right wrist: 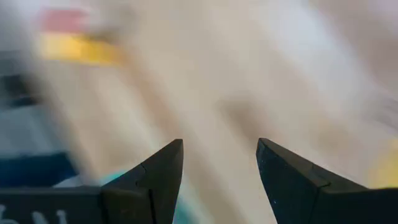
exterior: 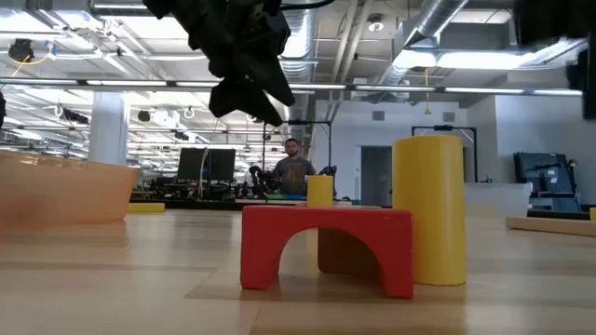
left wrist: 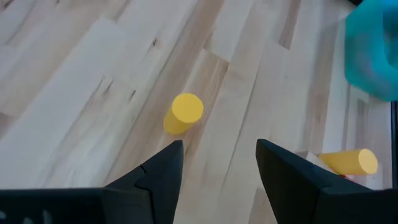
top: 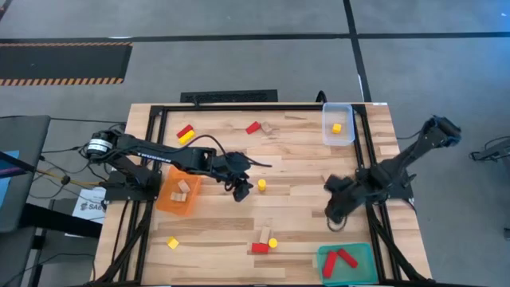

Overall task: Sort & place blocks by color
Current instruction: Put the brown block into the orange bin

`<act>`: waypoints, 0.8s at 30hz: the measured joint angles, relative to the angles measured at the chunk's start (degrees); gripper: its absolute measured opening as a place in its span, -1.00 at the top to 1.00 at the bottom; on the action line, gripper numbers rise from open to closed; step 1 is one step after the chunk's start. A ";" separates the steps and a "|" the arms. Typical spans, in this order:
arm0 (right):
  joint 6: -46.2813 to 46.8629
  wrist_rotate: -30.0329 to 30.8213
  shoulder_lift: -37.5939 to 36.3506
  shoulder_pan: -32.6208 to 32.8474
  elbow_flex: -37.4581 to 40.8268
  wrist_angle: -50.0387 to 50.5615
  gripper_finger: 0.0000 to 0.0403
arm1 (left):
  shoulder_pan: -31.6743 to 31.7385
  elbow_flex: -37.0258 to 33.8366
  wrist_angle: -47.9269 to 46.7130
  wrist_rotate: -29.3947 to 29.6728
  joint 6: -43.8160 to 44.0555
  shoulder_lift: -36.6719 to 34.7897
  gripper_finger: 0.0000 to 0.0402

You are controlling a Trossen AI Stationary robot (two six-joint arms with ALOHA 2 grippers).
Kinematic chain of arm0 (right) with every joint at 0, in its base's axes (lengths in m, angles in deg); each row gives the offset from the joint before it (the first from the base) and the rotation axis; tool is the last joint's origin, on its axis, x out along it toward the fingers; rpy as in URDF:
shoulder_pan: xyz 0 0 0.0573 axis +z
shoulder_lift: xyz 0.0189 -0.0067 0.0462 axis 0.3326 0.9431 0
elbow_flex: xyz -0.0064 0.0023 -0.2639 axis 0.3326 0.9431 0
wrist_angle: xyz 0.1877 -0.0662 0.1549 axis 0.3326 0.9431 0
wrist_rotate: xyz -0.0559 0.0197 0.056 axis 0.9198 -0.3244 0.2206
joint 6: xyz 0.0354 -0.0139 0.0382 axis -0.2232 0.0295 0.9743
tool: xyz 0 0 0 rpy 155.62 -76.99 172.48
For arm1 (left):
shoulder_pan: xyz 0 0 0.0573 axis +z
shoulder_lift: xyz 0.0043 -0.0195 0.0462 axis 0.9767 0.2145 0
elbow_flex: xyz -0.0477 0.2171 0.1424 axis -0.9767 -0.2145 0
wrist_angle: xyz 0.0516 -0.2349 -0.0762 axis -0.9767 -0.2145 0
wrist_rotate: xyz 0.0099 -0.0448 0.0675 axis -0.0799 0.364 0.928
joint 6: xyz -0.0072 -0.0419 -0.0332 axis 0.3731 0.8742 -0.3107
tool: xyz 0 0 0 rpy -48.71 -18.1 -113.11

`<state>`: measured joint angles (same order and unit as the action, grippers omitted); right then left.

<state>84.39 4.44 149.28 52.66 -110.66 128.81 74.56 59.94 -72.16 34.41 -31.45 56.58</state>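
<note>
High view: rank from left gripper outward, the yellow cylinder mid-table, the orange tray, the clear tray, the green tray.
From the left gripper:
1. Yellow cylinder, just beside it, mid-table.
2. Orange tray, on its left-arm side.
3. Clear tray at the far right corner and green tray at the near right corner: too close to call.

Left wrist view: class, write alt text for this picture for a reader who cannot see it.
The left gripper hangs open and empty over a pale wooden table, its two dark fingers pointing toward a short yellow cylinder standing just ahead. A second yellow cylinder stands upright farther off, with a blurred teal tray at the picture's edge.
</note>
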 joint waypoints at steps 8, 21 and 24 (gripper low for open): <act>2.04 -10.83 1.51 -8.74 3.25 17.92 -0.12 | 0.00 0.00 -0.12 -0.48 0.02 0.00 0.06; -19.09 -11.25 6.55 -27.64 5.62 17.73 -0.18 | 0.49 0.02 -0.07 -0.68 -0.16 -0.02 0.06; -22.18 -9.92 8.38 -31.15 5.66 14.39 -0.17 | 0.55 0.02 -0.03 -0.66 0.03 -0.02 0.06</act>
<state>62.20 -5.48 157.66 21.52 -105.00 143.20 75.11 59.96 -72.19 33.75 -31.42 56.56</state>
